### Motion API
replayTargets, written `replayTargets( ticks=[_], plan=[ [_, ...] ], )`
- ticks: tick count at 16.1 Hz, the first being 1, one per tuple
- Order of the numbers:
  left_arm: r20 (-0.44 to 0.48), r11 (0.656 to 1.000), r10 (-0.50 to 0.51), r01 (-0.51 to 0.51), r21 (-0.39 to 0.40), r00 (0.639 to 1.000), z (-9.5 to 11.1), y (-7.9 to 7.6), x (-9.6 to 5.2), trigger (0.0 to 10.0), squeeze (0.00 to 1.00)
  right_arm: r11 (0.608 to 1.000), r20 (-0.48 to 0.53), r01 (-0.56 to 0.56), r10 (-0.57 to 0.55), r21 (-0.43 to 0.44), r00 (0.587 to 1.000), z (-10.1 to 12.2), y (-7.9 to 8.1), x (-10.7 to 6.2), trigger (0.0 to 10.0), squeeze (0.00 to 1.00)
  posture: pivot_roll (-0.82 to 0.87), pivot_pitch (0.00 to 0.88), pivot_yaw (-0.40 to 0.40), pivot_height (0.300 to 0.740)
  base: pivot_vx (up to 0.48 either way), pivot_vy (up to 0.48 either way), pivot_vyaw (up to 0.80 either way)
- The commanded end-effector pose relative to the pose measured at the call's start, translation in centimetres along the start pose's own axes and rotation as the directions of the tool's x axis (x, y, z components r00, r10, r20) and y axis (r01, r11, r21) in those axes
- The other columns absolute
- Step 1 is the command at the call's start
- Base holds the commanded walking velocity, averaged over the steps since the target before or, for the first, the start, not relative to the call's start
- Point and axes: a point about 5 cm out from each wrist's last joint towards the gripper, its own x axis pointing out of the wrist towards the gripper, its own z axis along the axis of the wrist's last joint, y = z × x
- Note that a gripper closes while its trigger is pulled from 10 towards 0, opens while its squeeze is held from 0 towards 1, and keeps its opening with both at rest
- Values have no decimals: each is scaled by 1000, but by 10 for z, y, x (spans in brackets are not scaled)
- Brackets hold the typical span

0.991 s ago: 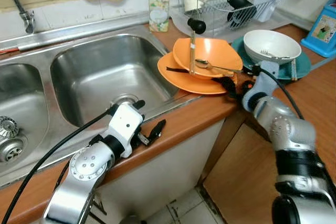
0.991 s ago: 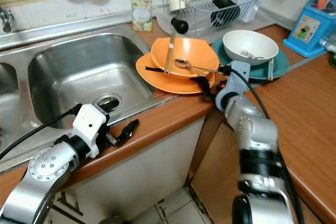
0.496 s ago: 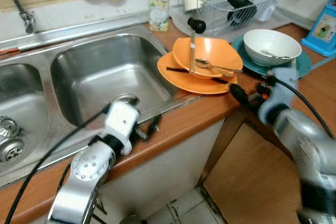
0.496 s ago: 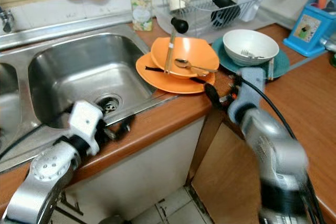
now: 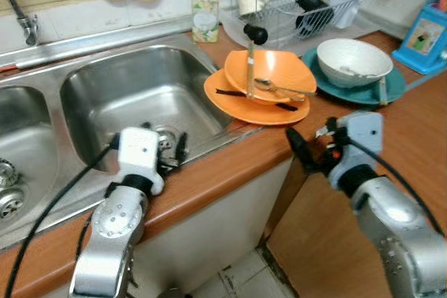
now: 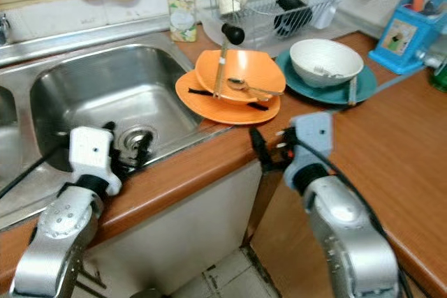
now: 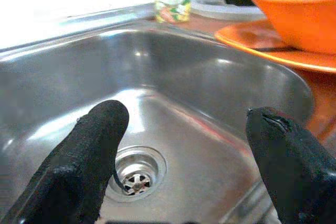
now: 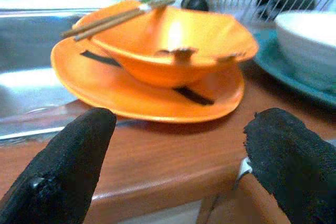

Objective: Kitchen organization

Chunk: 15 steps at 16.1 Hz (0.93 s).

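We see left claw [image 7: 184, 166] spread wide over stainless steel sink basin [image 5: 133, 95]; right claw [image 8: 178, 166] spread wide, level with wooden counter [image 5: 230, 162] edge, facing one orange plate [image 5: 241, 106], one orange bowl [image 5: 279, 75].

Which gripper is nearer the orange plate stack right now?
Right. The right gripper hovers open just off the counter edge, in front of the orange plate stack and facing it. The left gripper is open at the sink's front rim, farther off.
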Motion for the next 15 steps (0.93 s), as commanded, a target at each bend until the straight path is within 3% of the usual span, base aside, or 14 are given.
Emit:
replayTargets(
  ticks=[1, 2, 7, 8, 9, 11, 13, 15],
  plan=[
    [-1, 1000, 4, -4, -6, 1000, 0, -2, 0, 10000, 0, 999, 26, 30, -29, -19, 999, 2, 0, -4, 10000, 0, -11, 0, -14, 740, 0, -480, 800],
    [-36, 999, -9, 8, -39, 999, -5, -5, -3, 10000, 0, 997, 19, 68, -69, 47, 997, -7, 3, -7, 10000, 0, -5, 0, -24, 740, 0, 0, 0],
    [-12, 994, -100, 99, -50, 995, -9, -17, -14, 10000, 0, 996, 19, 81, -81, 26, 997, -26, 6, -21, 10000, 0, 3, 0, -29, 740, 0, 0, 0],
    [22, 992, -100, 102, -71, 995, -6, -18, -13, 10000, 0, 994, 34, 108, -108, 21, 994, -26, 3, -22, 10000, 0, 7, 0, -30, 740, 0, 0, 0],
    [70, 996, -76, 79, -41, 995, 2, -16, -7, 10000, 0, 990, 70, 141, -141, 8, 987, -19, 0, -21, 10000, 0, 8, 0, -32, 740, 0, 0, 0],
    [89, 999, 14, -9, -51, 996, 6, -10, -2, 10000, 0, 988, 108, 155, -153, -9, 982, -14, 1, -14, 10000, 0, -3, 0, -28, 740, 0, 0, 0],
    [109, 999, -28, 32, -39, 994, 10, -10, -1, 10000, 0, 987, 148, 154, -145, -53, 978, -7, 6, -9, 10000, 0, -11, 0, -22, 740, 0, 0, 0],
    [135, 995, -87, 94, -42, 987, 14, -12, -10, 10000, 0, 990, 176, 137, -137, 9, 975, -4, 8, -13, 10000, 0, -8, 0, -23, 740, 171, 0, 0]
  ],
)
